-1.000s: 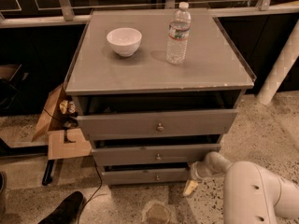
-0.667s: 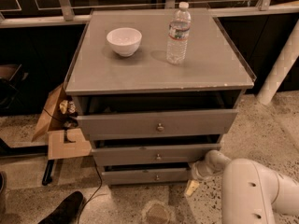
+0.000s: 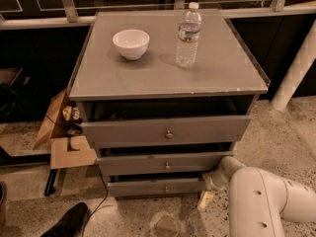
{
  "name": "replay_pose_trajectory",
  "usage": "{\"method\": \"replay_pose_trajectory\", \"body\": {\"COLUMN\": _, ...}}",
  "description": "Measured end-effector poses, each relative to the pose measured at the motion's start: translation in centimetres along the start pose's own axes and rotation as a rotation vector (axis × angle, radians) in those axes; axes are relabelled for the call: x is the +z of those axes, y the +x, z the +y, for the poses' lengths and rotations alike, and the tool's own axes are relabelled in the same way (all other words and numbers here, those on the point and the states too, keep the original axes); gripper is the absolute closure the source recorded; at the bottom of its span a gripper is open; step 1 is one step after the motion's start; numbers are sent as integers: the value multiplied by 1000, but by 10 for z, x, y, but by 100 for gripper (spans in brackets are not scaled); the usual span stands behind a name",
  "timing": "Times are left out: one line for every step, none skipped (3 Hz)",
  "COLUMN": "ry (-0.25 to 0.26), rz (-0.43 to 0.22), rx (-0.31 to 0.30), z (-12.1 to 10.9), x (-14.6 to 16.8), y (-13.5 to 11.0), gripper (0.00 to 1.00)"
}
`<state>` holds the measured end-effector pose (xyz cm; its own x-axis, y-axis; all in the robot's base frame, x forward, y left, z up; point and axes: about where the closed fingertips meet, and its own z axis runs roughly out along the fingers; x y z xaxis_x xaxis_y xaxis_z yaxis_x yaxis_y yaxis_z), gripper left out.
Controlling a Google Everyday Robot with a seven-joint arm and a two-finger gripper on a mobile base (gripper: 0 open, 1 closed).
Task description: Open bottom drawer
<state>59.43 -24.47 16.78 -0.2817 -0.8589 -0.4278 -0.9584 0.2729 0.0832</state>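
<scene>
the bottom drawer (image 3: 157, 187) sits lowest in the table (image 3: 222, 68), under two larger drawer fronts. the gripper (image 3: 206, 198) hangs near the floor at its right end; open or closed cannot be told. a cardboard box (image 3: 61, 132) and a shoe (image 3: 66, 223) lie to the left.

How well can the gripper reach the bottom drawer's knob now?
Probably yes. The gripper sits low at the right end of the bottom drawer, and nothing stands between it and the knob; it only has to move sideways along the front.

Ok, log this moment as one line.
slim grey wooden bottom drawer: small round metal knob untouched | gripper: low, beside drawer's right end
</scene>
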Motion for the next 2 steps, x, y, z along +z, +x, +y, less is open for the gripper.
{"method": "replay_pose_trajectory", "body": {"ry": 0, "rz": 0, "rx": 0, "z": 0, "x": -2, "y": -1, "gripper": 0}}
{"method": "replay_pose_trajectory", "body": {"ry": -38, "rz": 2, "rx": 36, "z": 12, "x": -9, "y": 7, "gripper": 0}}
